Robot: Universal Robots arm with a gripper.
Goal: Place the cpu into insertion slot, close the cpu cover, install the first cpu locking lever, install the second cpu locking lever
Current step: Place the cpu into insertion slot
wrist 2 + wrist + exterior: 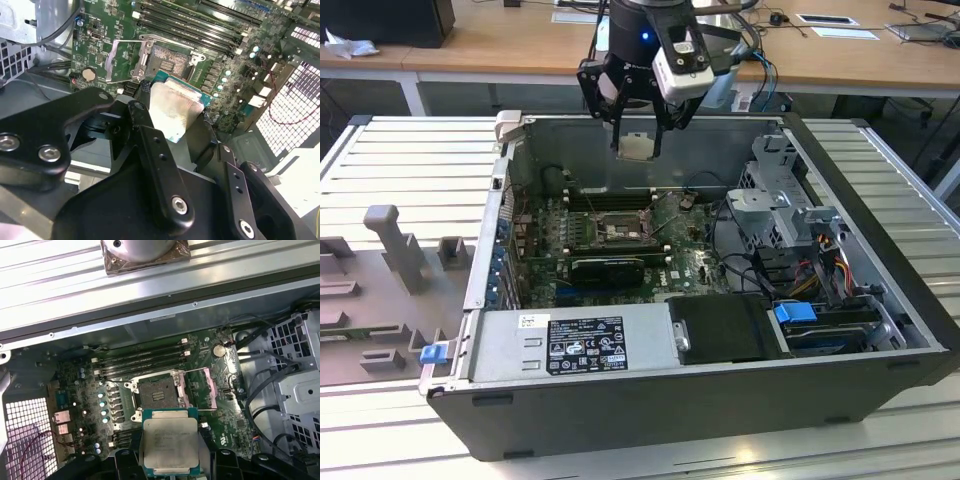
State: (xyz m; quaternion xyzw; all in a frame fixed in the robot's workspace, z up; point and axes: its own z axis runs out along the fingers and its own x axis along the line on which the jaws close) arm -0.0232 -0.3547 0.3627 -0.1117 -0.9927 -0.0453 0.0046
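Observation:
My gripper hangs above the open computer case, shut on the cpu, a pale silvery square chip on a green backing. In both wrist views the cpu sits flat between the black fingers. The insertion slot lies bare on the green board, well below the chip. Its cpu cover is swung open to one side of the socket. Thin wire levers stand raised beside it. In the exterior view the insertion slot is lower than the gripper and nearer the camera.
Long black memory slots run beside the socket. A long black card lies just in front of it. The grey power supply, a metal drive cage with cables, and the case walls close in the board.

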